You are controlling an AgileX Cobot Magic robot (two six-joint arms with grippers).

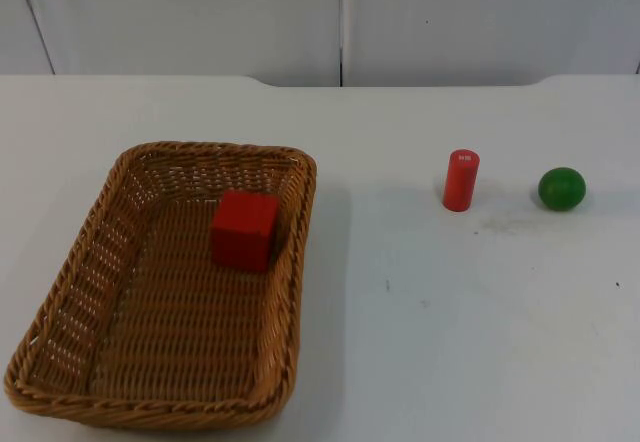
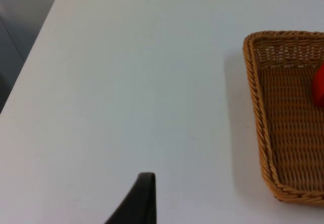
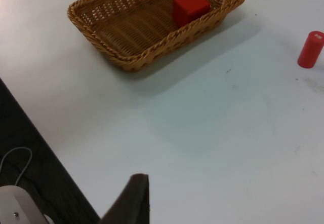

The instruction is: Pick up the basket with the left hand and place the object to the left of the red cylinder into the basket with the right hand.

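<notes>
— Basket (image 1: 150, 362) first, since it's the biggest thing on the white table (image 1: 450, 342): wicker, sitting flat over on the left side, nobody holding it.

— And that red cube (image 1: 244, 229)?

— Already inside, up against the basket's far right wall. To my eye that was the object left of the red cylinder (image 1: 461, 179), so the drop looks done, or the scene started this way.

— The cylinder?

— Upright, well apart from the basket, with a green ball (image 1: 562, 188) just beyond it on the right.

— The arms?

— Left gripper (image 2: 144, 198) hangs over bare table beside the basket's left rim; right gripper (image 3: 134, 198) waits near the table's front edge. One fingertip each, so I can't tell the fingers' state.

— Next?

— I'd guess the left must reach the rim and lift.
</notes>
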